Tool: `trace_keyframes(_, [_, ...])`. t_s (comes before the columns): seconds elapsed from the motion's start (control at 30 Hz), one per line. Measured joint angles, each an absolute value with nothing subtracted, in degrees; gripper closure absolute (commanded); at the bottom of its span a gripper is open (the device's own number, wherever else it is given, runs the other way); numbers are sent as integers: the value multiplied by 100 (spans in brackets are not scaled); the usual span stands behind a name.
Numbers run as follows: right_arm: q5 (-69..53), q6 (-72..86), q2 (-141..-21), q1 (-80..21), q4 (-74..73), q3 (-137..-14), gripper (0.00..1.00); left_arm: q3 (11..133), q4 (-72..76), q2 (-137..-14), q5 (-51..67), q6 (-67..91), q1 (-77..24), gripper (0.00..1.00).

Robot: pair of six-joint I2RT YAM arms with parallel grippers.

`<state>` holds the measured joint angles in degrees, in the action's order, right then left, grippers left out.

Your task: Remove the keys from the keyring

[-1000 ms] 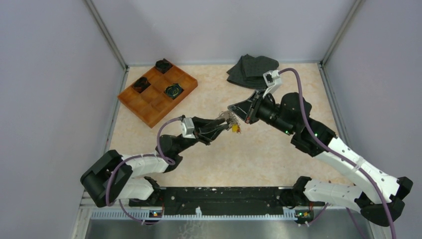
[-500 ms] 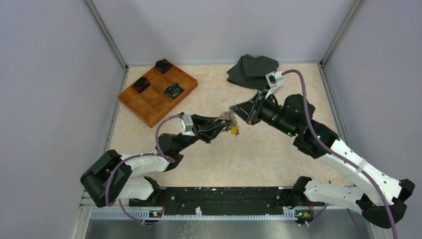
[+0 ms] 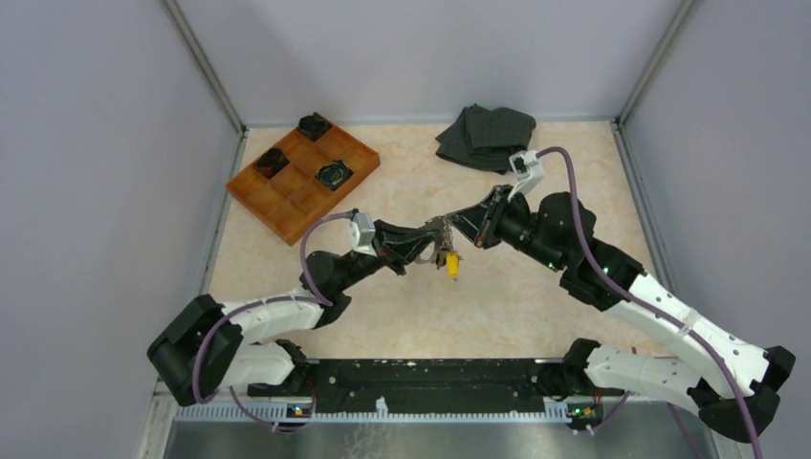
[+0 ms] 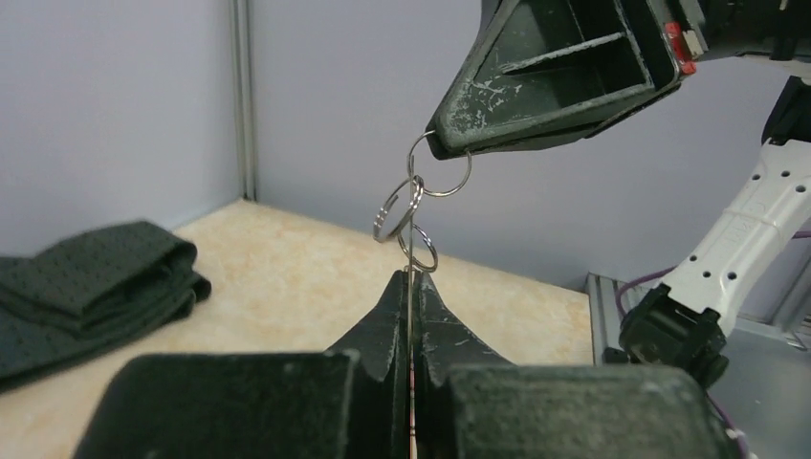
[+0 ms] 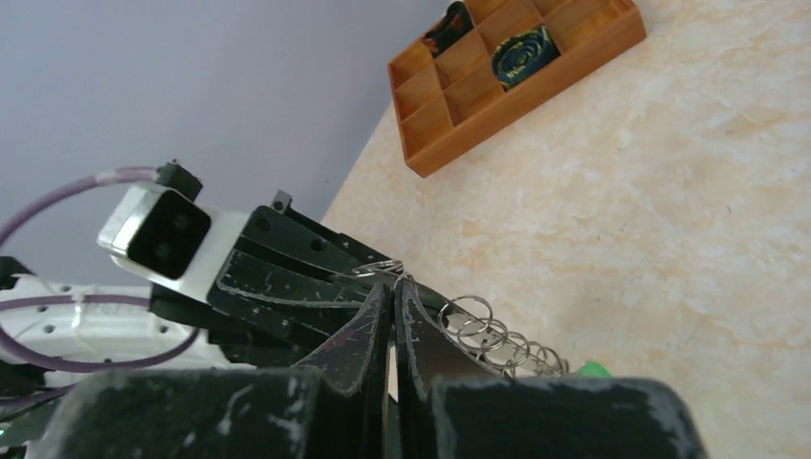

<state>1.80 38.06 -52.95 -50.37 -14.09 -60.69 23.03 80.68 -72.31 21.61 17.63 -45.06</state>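
Above the middle of the table both grippers meet at a cluster of thin grey rings, the keyring (image 3: 441, 229). My left gripper (image 4: 412, 277) is shut on a thin flat grey piece seen edge-on, apparently a key (image 4: 411, 251), which runs up into a small ring. My right gripper (image 5: 390, 287) is shut on the topmost ring of the keyring (image 5: 380, 269); from the left wrist view it (image 4: 445, 148) pinches that ring from above. A chain of small rings (image 5: 466, 299) trails beside its fingers. A yellow tag (image 3: 451, 266) dangles below the cluster. Other keys are hidden.
An orange compartment tray (image 3: 287, 206) holding black round objects (image 3: 335, 173) sits at the back left. A folded dark cloth (image 3: 485, 136) lies at the back, right of centre. Grey walls close in the table on three sides.
My left gripper has shut on the thin piece. The right gripper came down a little, and the two tips still almost touch. The yellow tag hangs lower.
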Motion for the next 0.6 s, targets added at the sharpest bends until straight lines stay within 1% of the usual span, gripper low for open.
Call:
trace_keyframes(0.03, [226, 3811, -5249, -5039, -1400, -5955, 100, 2309, 7752, -7105, 2163, 1793, -4506, 100])
trace_keyframes(0.07, [305, 3804, -5194, -5041, -1372, -5828, 97, 2340, 7330, -6943, 2165, 1835, -4506, 100])
trace_keyframes(0.13, [473, 3745, -5094, -5041, -1258, -5590, 81, 2617, 6031, -6578, 2165, 1949, -4508, 100])
trace_keyframes(0.17, [585, 3691, -5028, -5041, -1184, -5459, 72, 2880, 5231, -6427, 2152, 1984, -4508, 100])
trace_keyframes(0.23, [803, 3538, -4845, -5048, -1118, -5089, 48, 3592, 3684, -6283, 2108, 2012, -4510, 100])
trace_keyframes(0.27, [930, 3417, -4737, -5052, -1074, -4834, 35, 4023, 2886, -6272, 2069, 2016, -4510, 100])
trace_keyframes(0.37, [1223, 3074, -4458, -5050, -862, -4075, 5, 5221, 751, -6440, 2016, 2069, -4438, 100])
trace_keyframes(0.4, [1260, 2952, -4377, -5052, -768, -3833, 1, 5621, 69, -6589, 2056, 2104, -4390, 100])
trace_keyframes(0.47, [1284, 2735, -4250, -5050, -602, -3422, 1, 6189, -1000, -6945, 2259, 2117, -4311, 100])
trace_keyframes(0.6, [1188, 2344, -4032, -5052, -154, -2886, 1, 6650, -2714, -7837, 2818, 2080, -4241, 100])
